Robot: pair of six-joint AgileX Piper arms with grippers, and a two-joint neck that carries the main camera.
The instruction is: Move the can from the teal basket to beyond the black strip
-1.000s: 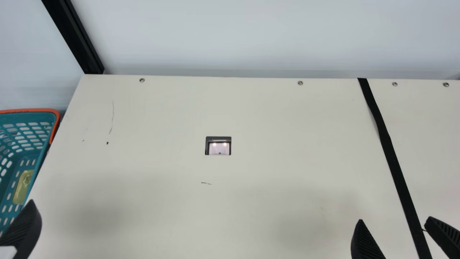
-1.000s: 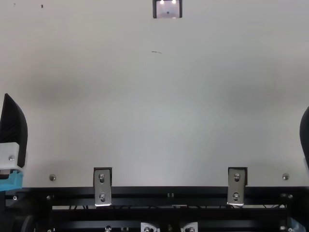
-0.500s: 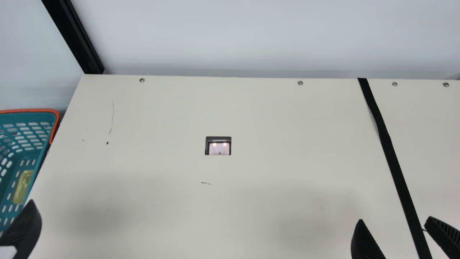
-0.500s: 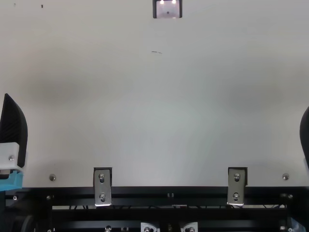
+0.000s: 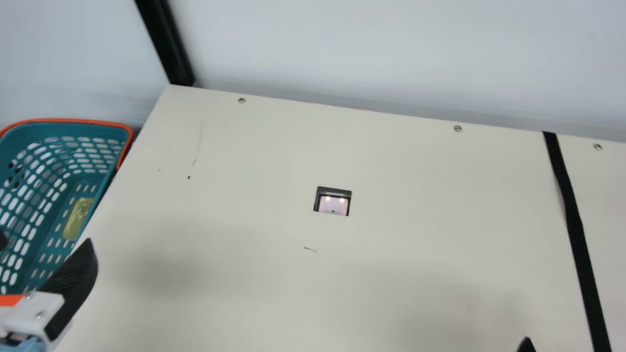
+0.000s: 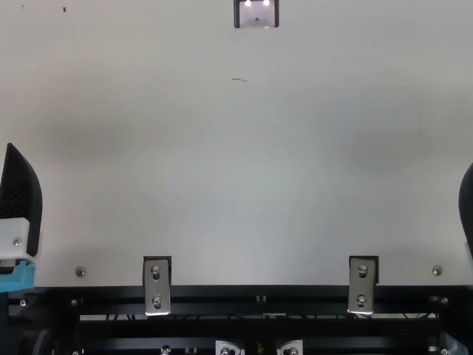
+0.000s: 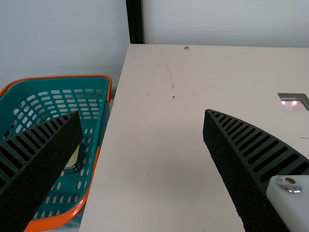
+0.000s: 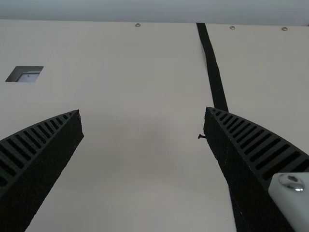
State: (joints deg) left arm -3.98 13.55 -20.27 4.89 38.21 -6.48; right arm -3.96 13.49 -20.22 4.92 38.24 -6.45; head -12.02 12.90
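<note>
Gaping wide are the left pincer [image 5: 45,240] and right pincer [image 6: 467,210].

Your left gripper [image 5: 45,239] has its two black ribbed fingers [image 7: 251,166] spread wide apart, with nothing between them. A smooth white mount [image 7: 295,199], fastened by a round-headed metal screw [image 7: 288,183], adjoins the base of one finger. The other finger partly overlaps, from your viewpoint, a teal perforated plastic basket [image 7: 91,116] with an orange rim. Within the basket, you see a yellowish, dark-sided can [image 7: 73,161], partly hidden by that finger. Just beside the basket lies a flat cream table [image 7: 154,154], bearing a thin dark scratch [image 7: 169,73] and a rectangular, dark-framed recess [image 7: 292,95]. Near the table's corner, a black upright post [image 7: 135,21] stands against a pale, smooth wall [image 7: 63,38].
</note>
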